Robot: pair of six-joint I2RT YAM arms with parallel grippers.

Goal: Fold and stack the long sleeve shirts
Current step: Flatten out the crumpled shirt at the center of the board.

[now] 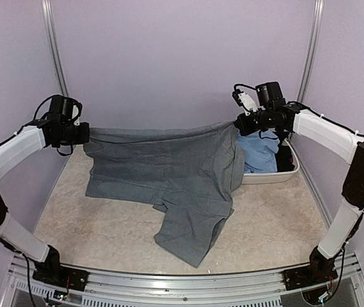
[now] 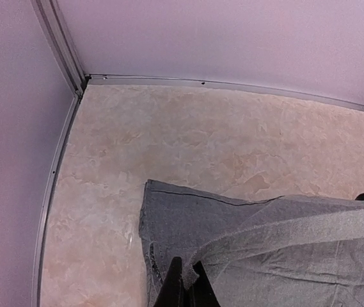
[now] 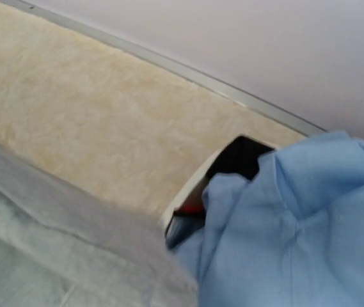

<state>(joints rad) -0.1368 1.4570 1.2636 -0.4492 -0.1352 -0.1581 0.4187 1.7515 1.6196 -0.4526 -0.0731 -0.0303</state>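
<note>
Jaws of the left gripper are pressed together on the top edge of the grey shirt. In the left wrist view, the dark fingertips are closed with a fold of the grey shirt pinched between them. Jaws of the right gripper are closed on the opposite end of the same edge, at the far right. The right wrist view does not show the fingers themselves, and the grey shirt fills the lower left of that view.

Both grippers are raised above the table. The grey shirt hangs between them, its top edge stretched almost level with a slight sag in the middle. The lower part of the garment rests on the table. One portion trails toward the near edge, right of centre.

The light blue shirt lies bunched in the white basin at the far right of the table, just beside the right gripper. The right end of the grey shirt drapes in front of the left end of the basin. A dark item also sits in the basin, to the right of the light blue shirt; its type cannot be determined.

The white-shelled arms reach from their bases at the near edge out to the far left and far right.
</note>
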